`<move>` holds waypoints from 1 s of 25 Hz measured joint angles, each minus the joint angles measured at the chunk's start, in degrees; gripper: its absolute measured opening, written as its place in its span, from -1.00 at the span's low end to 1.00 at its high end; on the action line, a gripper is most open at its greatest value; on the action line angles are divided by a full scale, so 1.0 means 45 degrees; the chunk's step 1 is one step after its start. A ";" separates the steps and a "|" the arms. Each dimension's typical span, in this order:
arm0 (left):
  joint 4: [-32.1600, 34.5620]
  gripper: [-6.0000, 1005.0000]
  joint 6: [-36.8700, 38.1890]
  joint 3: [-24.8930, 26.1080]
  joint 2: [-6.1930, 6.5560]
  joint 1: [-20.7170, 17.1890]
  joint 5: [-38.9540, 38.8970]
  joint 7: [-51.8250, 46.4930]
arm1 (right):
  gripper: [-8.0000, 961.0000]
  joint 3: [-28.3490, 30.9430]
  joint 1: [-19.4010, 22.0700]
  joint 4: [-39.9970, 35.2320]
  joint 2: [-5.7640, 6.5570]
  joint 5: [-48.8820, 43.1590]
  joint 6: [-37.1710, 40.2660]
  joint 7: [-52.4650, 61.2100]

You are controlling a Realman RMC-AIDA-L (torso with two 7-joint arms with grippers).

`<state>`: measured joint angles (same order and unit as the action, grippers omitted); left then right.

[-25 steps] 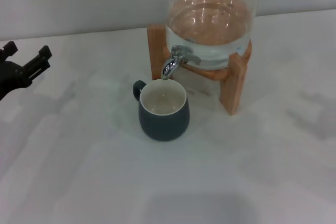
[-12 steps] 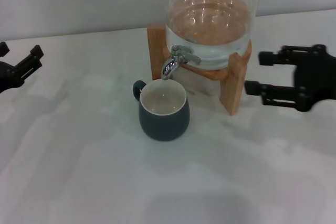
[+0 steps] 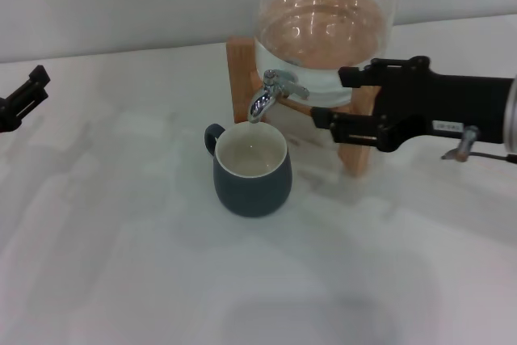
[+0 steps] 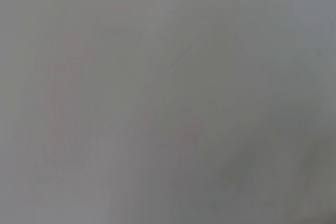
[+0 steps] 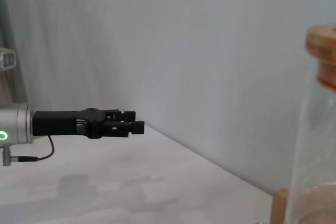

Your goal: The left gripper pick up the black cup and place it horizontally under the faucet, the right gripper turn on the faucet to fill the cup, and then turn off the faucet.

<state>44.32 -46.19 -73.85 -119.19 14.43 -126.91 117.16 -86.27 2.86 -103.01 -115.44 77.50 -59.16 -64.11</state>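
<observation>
The dark grey-black ceramic mug with the cream inside (image 3: 251, 169) is sitting upright on the white table (image 3: 121, 264), right under the shiny chrome tap (image 3: 271, 93). The boxy black right gripper (image 3: 331, 98) is hanging beside the tap with fingers spread, holding nothing. The black left claw (image 3: 24, 98) is hanging above the table way off to the left, wide open.

Table (image 3: 121, 280): a white, flat surface that fills the lower part of the head view; it also shows in the right wrist view.
Wall (image 3: 121, 2): plain and pale grey, it meets the far edge of the table.
Glass dispenser (image 3: 327, 30): a clear round vessel, upright on the stand, with water in its lower part.
Wooden stand (image 3: 355, 131): light brown wood, it stands on the table and holds the dispenser above it; one leg shows on each side.
Wooden lid (image 5: 323, 51): a round brown piece on top of the glass, seen at the edge of the right wrist view.
</observation>
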 joint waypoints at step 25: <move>0.0114 0.77 -0.0494 0.0065 0.0001 -0.0181 0.0007 -0.0045 | 0.44 -0.1281 -0.1106 0.2297 0.0030 -0.0150 0.2089 0.0311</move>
<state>44.83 -48.42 -73.56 -119.18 13.62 -126.88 116.95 -92.04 -2.12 -92.67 -115.31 76.83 -49.76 -62.71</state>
